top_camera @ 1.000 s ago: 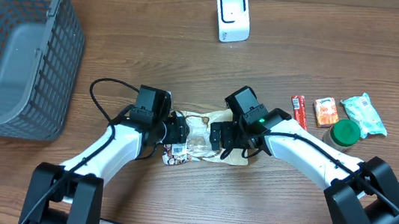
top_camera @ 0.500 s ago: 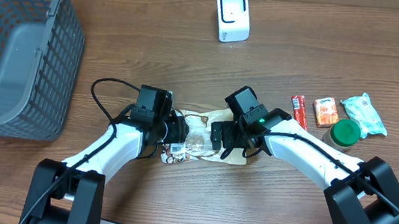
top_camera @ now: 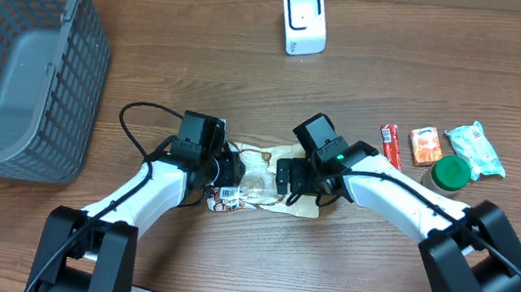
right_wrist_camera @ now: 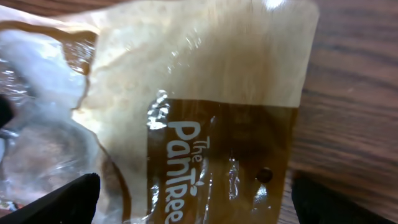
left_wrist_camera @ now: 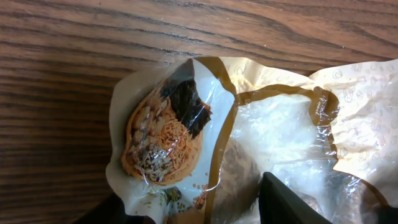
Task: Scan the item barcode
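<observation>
The packet [top_camera: 262, 179] lies flat on the wooden surface [top_camera: 199, 80] between the two pincers, with the scanner [top_camera: 304, 21] well beyond them. The left pincer [top_camera: 225, 174] straddles the packet's end, but there's no telling whether it grips. The right pincer [top_camera: 288, 184] stands wide apart over the other end, holding nothing. Trouble ahead: the film is glossy, crinkled and floppy, so a shallow pinch could slip off or fold the barcode from sight.

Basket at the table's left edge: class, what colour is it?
The basket is grey, seen best in the overhead view.
</observation>
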Motion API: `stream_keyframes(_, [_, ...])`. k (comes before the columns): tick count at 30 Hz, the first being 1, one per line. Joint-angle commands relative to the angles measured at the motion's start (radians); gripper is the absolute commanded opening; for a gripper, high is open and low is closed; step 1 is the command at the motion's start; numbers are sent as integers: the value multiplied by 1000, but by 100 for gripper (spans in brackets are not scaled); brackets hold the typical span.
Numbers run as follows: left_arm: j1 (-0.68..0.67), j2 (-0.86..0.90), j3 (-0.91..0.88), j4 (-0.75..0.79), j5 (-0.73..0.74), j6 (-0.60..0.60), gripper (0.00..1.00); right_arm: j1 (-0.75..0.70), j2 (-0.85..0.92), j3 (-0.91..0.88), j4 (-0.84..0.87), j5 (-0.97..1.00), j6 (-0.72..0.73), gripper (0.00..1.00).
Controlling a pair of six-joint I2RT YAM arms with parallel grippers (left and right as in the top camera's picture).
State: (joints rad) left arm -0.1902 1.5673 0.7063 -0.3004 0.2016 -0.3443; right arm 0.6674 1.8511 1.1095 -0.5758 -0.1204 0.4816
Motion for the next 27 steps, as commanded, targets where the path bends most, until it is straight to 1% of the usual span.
stream_keyframes(1, [-7, 15, -9, -1, 0, 1, 51, 1, 24, -11, 7, -31, 74, 100])
stream_keyframes(7, [-7, 15, -9, -2, 1, 5, 53, 1, 55, -11, 18, -47, 125, 100])
stream_keyframes(13, [-7, 15, -9, -2, 1, 8, 52, 1, 128, -11, 89, -197, 125, 100])
stream_keyframes(16, [-7, 15, -9, -2, 1, 8, 52, 1, 148, -11, 112, -240, 125, 100])
stream_keyframes(18, [-7, 15, -9, -2, 1, 8, 52, 1, 148, -11, 115, -241, 125, 96])
stream_keyframes(22, [-7, 15, -9, -2, 1, 8, 52, 1, 148, -11, 123, -246, 124, 79])
stream_keyframes(25, [-7, 15, -9, -2, 1, 8, 53, 1, 148, -11, 144, -287, 116, 74])
stream_keyframes(27, [-7, 15, -9, -2, 0, 8, 53, 1, 148, -11, 159, -309, 113, 73])
